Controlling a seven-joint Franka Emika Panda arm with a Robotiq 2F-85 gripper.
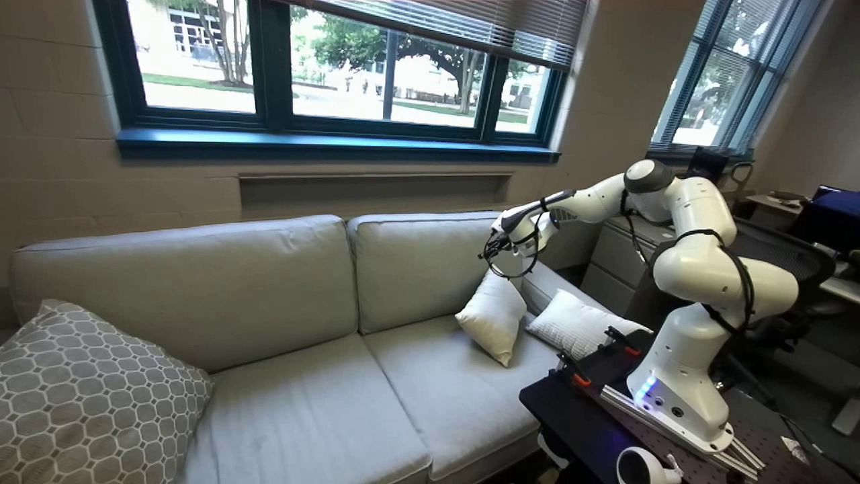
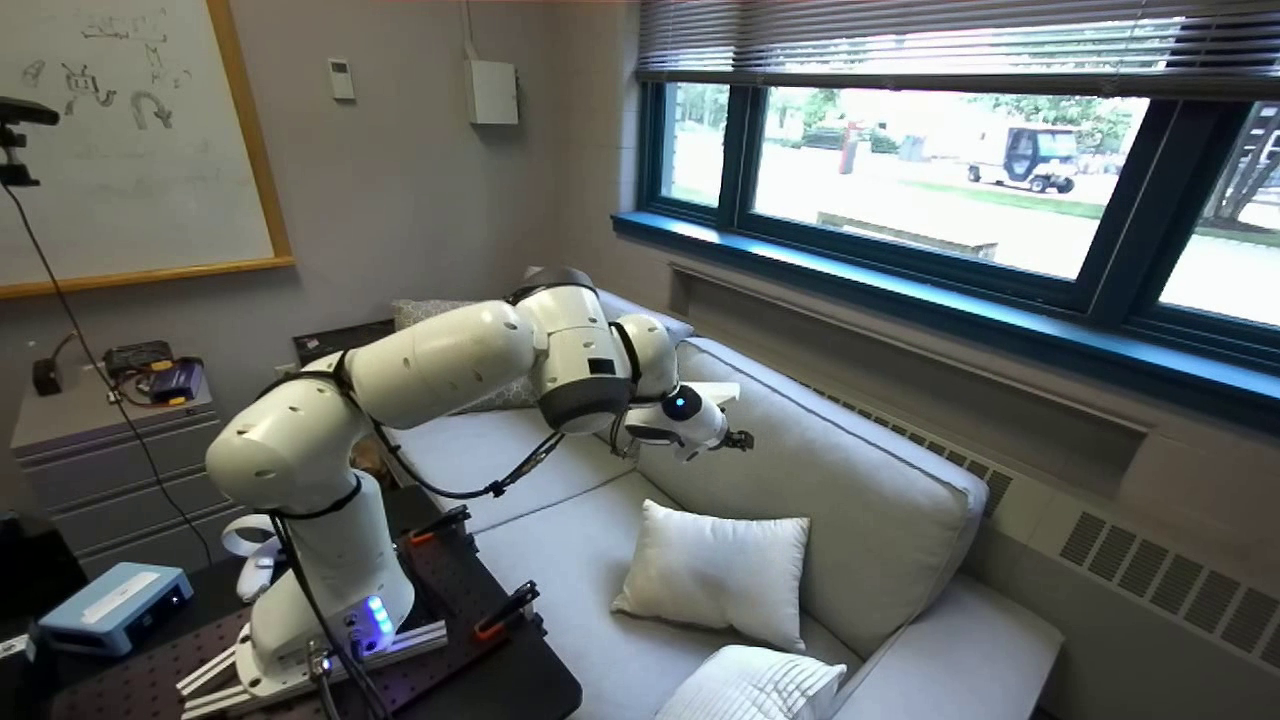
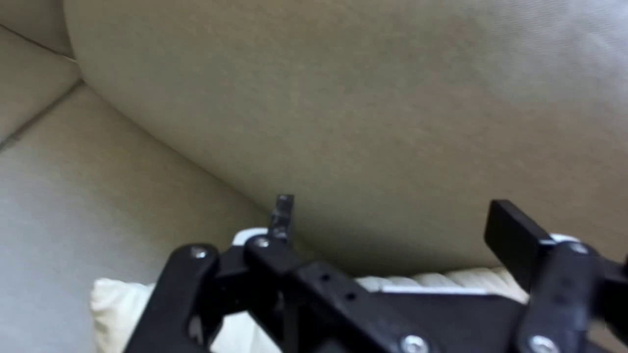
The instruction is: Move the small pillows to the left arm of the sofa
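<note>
Off-white and puffy, the plain pillow stands tilted on the seat, before the back cushion. Near above it hangs my gripper, with fingers spread wide, holding nothing. I judge that my step now is to take this pillow. For doing it well, I should come down slowly over its upper edge, put one finger on each face, and close only when enough cloth is between, because a soft corner can slip out. I should also not push against the back cushion. The ribbed pillow lies just beside the armrest, which I believe is the left one; there the plain pillow should go.
</note>
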